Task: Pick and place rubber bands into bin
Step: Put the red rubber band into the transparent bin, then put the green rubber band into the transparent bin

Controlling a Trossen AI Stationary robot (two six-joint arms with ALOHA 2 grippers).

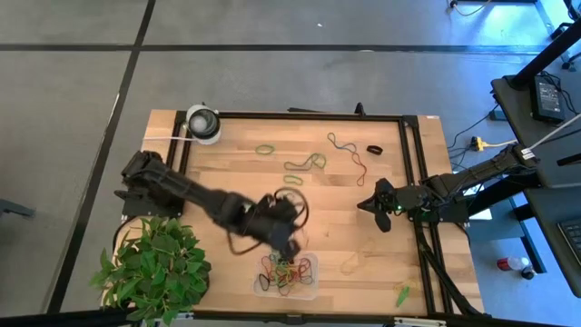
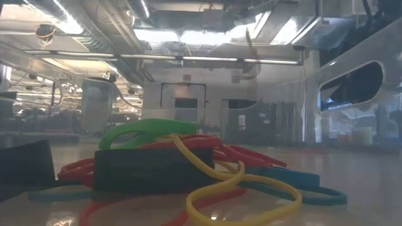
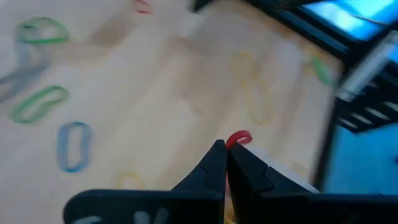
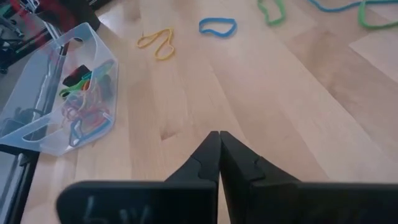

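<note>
Left arm reaches from its base at the table's left edge toward the bin (image 1: 310, 289), elbow bent, wrist angled down. Left gripper (image 1: 289, 247) hovers high above the middle of the bin's far edge; fingers (image 3: 211, 171) pressed together, a small red rubber band (image 3: 238, 138) pinched at the tips.

Right arm extends from the table's right edge, forearm roughly level. Right gripper (image 1: 366, 204) sits well apart from the bin, up and to its right; fingers (image 4: 210, 155) closed against each other, nothing between them.
</note>
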